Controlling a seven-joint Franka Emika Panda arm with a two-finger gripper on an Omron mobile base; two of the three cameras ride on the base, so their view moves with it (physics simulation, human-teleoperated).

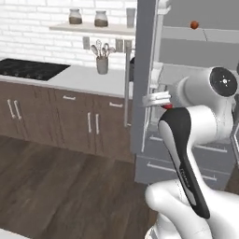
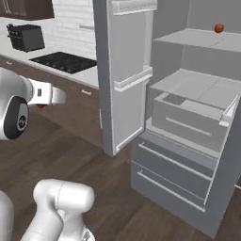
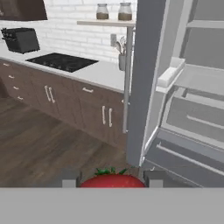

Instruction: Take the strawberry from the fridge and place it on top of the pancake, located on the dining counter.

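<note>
My gripper [image 3: 113,179] is shut on the strawberry [image 3: 113,180], a small red berry with green leaves held between the two dark fingertips [image 3: 70,178]. A sliver of the strawberry [image 1: 167,107] shows red under the white hand, and the strawberry [image 2: 41,106] peeks out below the hand in the right base view. The grey fridge [image 2: 188,122] stands with its left door [image 1: 142,70] swung open, pale shelves and lower drawers exposed. I hold the berry outside the fridge, in front of the open door. The pancake and the dining counter are out of view.
An orange-red ball [image 2: 219,28] rests on the upper fridge shelf. A brown-cabinet wall counter [image 1: 70,77] carries a black cooktop [image 3: 61,62], a utensil cup [image 1: 102,64] and a toaster [image 2: 26,36]. Dark wood floor [image 1: 56,186] lies open to the left.
</note>
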